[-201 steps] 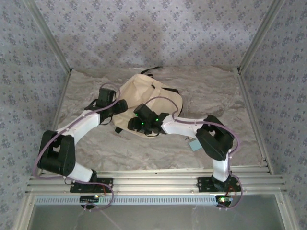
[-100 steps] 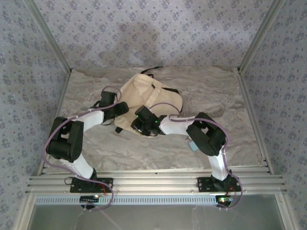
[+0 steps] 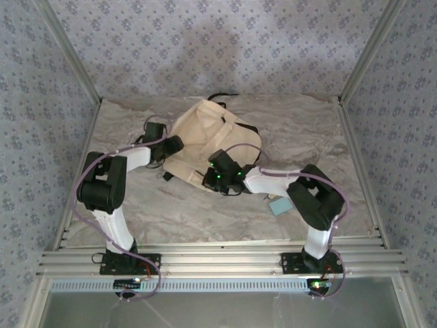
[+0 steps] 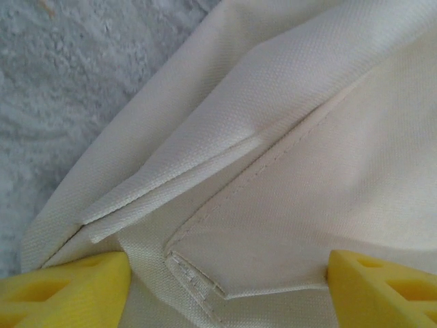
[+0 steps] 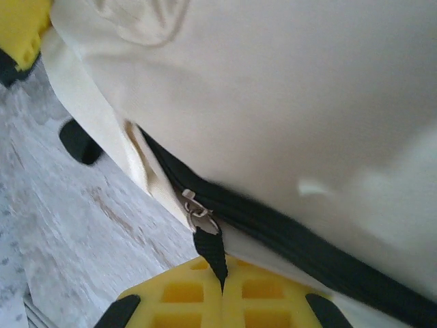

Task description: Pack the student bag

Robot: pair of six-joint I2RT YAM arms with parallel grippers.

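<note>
Right gripper (image 5: 222,292) is pinched together on the black zipper pull (image 5: 210,249) at the near edge of the student bag (image 3: 205,130), which lies slumped at the middle of the marbled table (image 3: 307,130). Left gripper (image 4: 229,287) stands apart, its yellow fingers (image 4: 61,287) straddling a cream seam on the bag's left side.

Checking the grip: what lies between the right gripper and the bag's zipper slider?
The black pull tab, running from the slider on the student bag into the shut right gripper, in the right wrist view.
</note>
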